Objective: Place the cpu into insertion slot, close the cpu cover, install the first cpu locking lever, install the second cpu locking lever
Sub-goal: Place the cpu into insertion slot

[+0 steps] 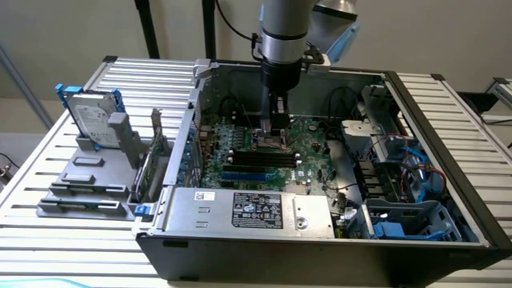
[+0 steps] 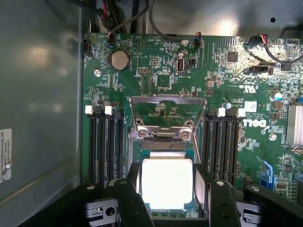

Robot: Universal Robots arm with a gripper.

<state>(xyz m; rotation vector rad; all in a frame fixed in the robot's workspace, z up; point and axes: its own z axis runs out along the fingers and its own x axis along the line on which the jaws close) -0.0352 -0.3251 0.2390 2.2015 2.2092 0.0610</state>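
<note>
Silvery cpu (image 2: 166,183) in fingers (image 2: 134,185), slot (image 2: 163,146) largely hidden

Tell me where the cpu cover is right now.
In the wrist view, the cpu cover stands flipped open between the two banks of memory slots, hinged right next to the cpu.

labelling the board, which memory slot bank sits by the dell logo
The memory slot bank across the cpu from the grey case wall; the other bank borders that wall.
</note>
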